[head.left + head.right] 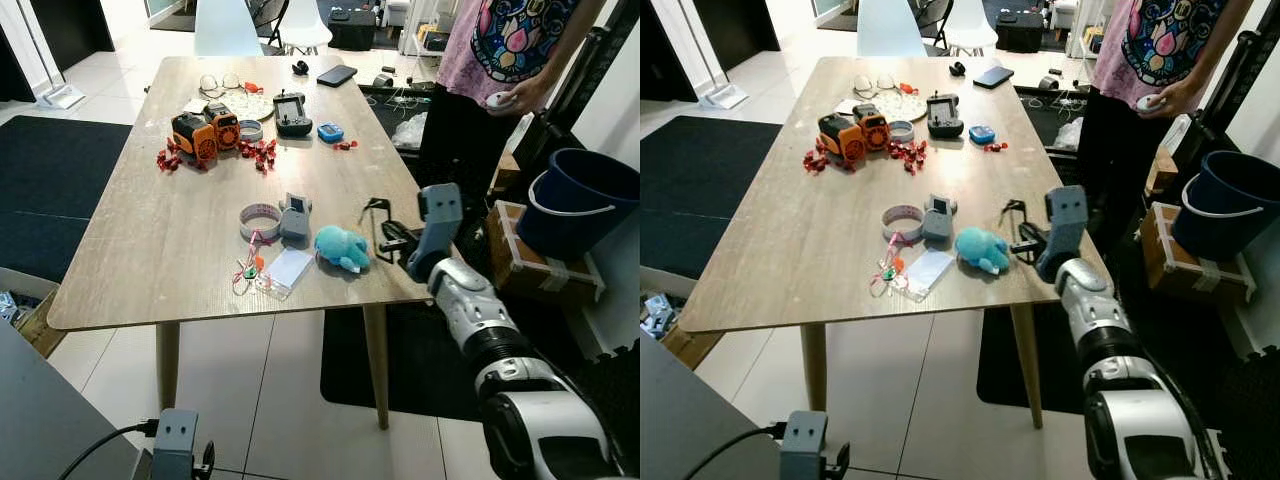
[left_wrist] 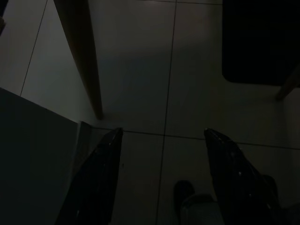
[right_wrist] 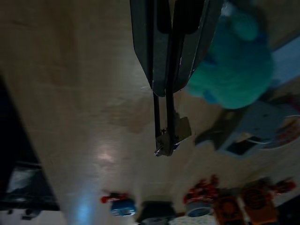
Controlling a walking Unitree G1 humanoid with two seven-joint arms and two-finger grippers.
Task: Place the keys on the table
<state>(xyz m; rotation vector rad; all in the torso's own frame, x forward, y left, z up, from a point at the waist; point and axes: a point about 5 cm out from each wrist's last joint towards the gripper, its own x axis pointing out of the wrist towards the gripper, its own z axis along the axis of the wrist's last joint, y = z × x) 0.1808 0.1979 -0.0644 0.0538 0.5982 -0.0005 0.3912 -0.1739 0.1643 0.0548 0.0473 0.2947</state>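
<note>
— Keys point(image 3: 168, 138) first: where are they?

— Pinched between the closed fingers of the right end effector point(image 1: 386, 236), dangling from a thin dark loop. They hang above the wooden surface point(image 1: 160, 240), near its right edge and just right of a blue plush toy point(image 1: 341, 247).

— Touching the wood?

— I cannot tell; the right wrist view shows them low over it, with a faint shadow beneath.

— And the other arm?

— The left end effector point(image 2: 161, 173) hangs idle below the surface's edge, its two fingers spread apart over pale floor tiles, beside a wooden leg point(image 2: 82, 56).

— What else lies on the surface?

— Near the toy, a grey gadget point(image 1: 295, 218), a tape roll point(image 1: 259, 216) and a clear card sleeve point(image 1: 286, 270) with small colourful bits. Further away, an orange device point(image 1: 205, 131), red scattered pieces point(image 1: 259, 151), a black controller point(image 1: 292, 113) and a phone point(image 1: 337, 75).

— Anyone around?

— A person in a printed shirt point(image 1: 510, 40) stands beside the surface's right edge, next to a blue bucket point(image 1: 580, 200).
</note>
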